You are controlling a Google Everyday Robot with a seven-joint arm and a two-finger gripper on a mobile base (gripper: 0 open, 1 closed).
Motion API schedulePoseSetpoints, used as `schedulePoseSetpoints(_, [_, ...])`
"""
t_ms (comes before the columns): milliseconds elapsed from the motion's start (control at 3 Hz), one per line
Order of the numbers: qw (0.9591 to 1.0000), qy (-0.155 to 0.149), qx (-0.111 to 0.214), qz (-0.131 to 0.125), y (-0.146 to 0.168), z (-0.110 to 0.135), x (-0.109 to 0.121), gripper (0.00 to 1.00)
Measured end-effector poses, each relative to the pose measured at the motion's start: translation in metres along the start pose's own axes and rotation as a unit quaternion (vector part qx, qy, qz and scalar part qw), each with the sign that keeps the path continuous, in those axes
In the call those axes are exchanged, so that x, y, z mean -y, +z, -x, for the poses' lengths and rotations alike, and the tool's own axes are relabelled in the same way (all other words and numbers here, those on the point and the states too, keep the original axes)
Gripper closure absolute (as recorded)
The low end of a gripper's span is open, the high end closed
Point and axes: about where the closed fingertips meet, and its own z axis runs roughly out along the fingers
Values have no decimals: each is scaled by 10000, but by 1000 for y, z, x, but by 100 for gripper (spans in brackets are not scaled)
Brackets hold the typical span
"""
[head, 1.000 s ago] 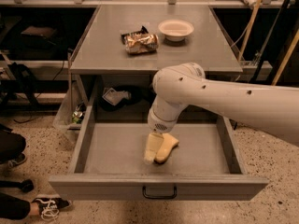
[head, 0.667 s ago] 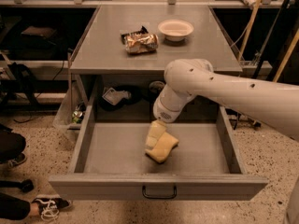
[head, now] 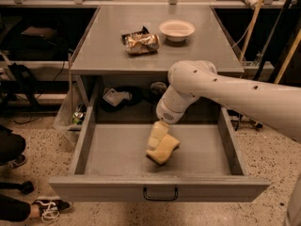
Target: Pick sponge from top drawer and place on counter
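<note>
Drawer (head: pixel 103 191) pulled fully out, so arm (head: pixel 235 95) can reach in from 2 o'clock under counter (head: pixel 108 51) edge. Gripper (head: pixel 157 136) near drawer centre, open just over sponge (head: pixel 164 149) at its 11 o'clock end. Sponge lies flat on drawer floor by my read. Bag (head: pixel 141 43) and bowl (head: pixel 177 29) sit toward counter's 12 o'clock; 6 o'clock side looks best for set-down

cream hand (head: pixel 158 134) low in the grey top drawer (head: pixel 113 152), open just above the pale yellow sponge (head: pixel 165 149); white arm (head: pixel 225 91) with small dark dots; grey counter (head: pixel 197 51); white bowl (head: pixel 177 29); brown-and-silver foil bag (head: pixel 141 43); speckled beige floor (head: pixel 265 154)
</note>
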Motion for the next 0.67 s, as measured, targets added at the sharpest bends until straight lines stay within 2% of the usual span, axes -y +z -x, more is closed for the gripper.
schedulePoseSetpoints(333, [9973, 715, 182, -49, 4, -63, 10, 0])
schedulePoseSetpoints(667, [9973, 715, 182, -48, 4, -63, 10, 0])
